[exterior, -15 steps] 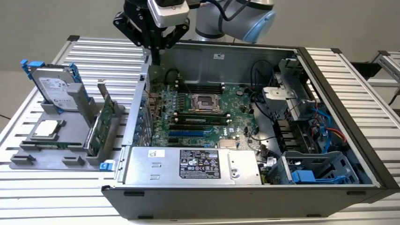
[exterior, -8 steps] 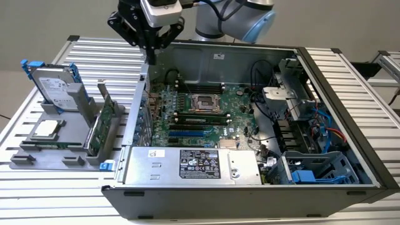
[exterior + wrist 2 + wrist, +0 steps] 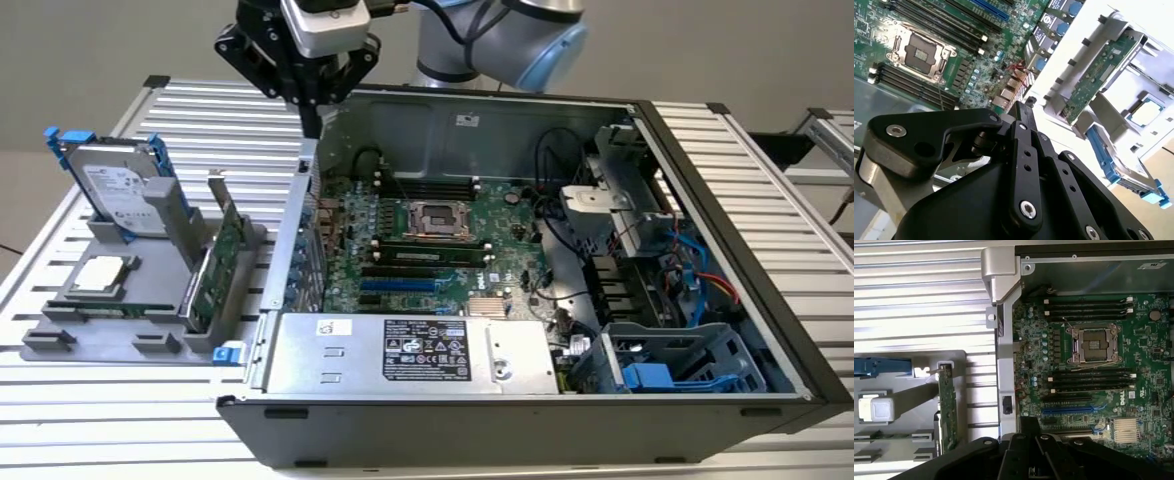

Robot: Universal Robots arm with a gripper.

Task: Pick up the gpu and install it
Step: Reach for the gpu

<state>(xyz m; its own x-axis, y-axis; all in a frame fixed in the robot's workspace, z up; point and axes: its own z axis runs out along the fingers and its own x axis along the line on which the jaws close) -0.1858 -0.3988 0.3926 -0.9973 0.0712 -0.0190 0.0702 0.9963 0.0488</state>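
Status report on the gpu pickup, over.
Gripper shut, empty, above case wall. Gpu upright in grey holder, untouched. Hard drive stands beside it in same holder.

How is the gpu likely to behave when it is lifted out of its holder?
Likely stiff: the gpu is a flat circuit board standing on edge in the grey holder. Probably fragile, with bare components exposed. It is thin, so it may tip if gripped off-centre.

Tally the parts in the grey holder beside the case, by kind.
Hard drive: 1
gpu: 1
Processor chip: 1
Memory stick: 1
Total: 4 that can be told apart
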